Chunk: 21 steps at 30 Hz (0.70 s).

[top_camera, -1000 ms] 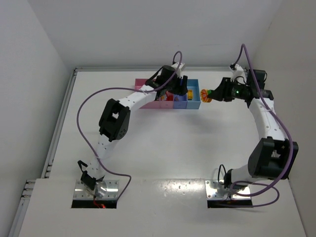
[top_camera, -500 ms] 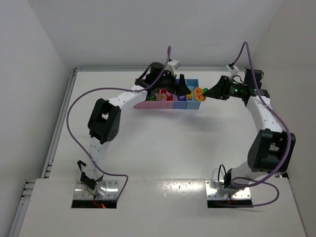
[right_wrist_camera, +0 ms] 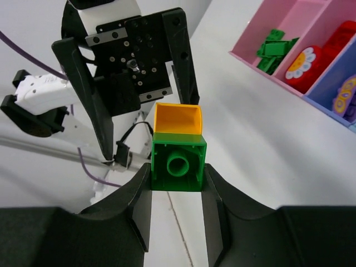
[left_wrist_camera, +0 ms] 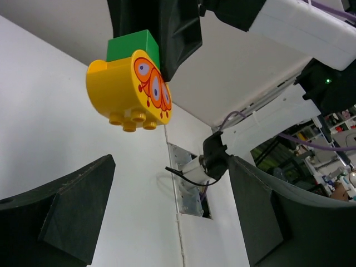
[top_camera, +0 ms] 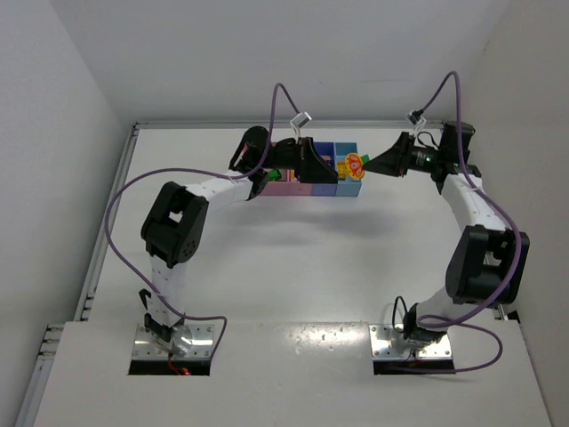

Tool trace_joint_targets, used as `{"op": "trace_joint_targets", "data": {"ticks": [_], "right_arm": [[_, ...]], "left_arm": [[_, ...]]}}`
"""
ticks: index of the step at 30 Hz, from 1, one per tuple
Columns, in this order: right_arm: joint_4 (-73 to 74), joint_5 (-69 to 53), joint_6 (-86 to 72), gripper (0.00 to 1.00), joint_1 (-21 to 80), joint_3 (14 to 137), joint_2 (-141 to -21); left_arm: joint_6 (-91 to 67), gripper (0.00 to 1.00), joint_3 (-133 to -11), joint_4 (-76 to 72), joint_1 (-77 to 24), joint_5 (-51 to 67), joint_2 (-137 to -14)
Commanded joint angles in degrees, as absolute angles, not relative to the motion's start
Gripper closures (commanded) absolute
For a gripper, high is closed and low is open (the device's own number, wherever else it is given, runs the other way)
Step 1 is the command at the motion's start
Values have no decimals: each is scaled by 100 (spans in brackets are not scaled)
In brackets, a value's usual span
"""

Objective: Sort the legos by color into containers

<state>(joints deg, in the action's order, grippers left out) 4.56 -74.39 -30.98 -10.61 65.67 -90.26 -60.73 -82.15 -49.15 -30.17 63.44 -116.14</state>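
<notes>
- Jaws of the right gripper are closed narrow on a green lego, one finger pressed to each side of it.
- A yellow lego with an orange butterfly print is joined to the far end of the green one, so the pair juts out from the jaws as one short stack.
- From the top view this stack sits just beside the light blue end of the containers, at the far side of the worktop.
- Left gripper faces the stack with its jaws spread wide and nothing between them; the stack is in front of them, not touching.
- From above, the left gripper lies over the middle of the container row.
- The right wrist view shows a pink compartment holding several green legos.
- A red piece with a flower print lies in the next compartment.
- Only an edge of the purple-blue compartment shows there, with a purple, yellow-printed piece in it.
</notes>
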Motion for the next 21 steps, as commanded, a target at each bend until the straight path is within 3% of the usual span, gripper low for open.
{"op": "trace_joint_targets", "data": {"ticks": [1, 16, 19, 21], "right_arm": [[-53, -7901, -3357, 100, -1020, 6627, -9088], [-97, -8024, -3305, 100, -563, 6451, -8596], [-97, -8024, -3305, 100, -501, 6451, -8596], [-97, -7972, -3252, 100, -501, 6451, -8596]], "left_arm": [[-6056, 11, -8498, -5257, -3111, 6513, -11479], [-4932, 16, -9096, -3605, -3111, 6004, -11707], [-4860, 21, -9097, -3472, -3111, 5951, -11707], [-4860, 38, -9097, -3472, -3111, 5950, -11707]]}}
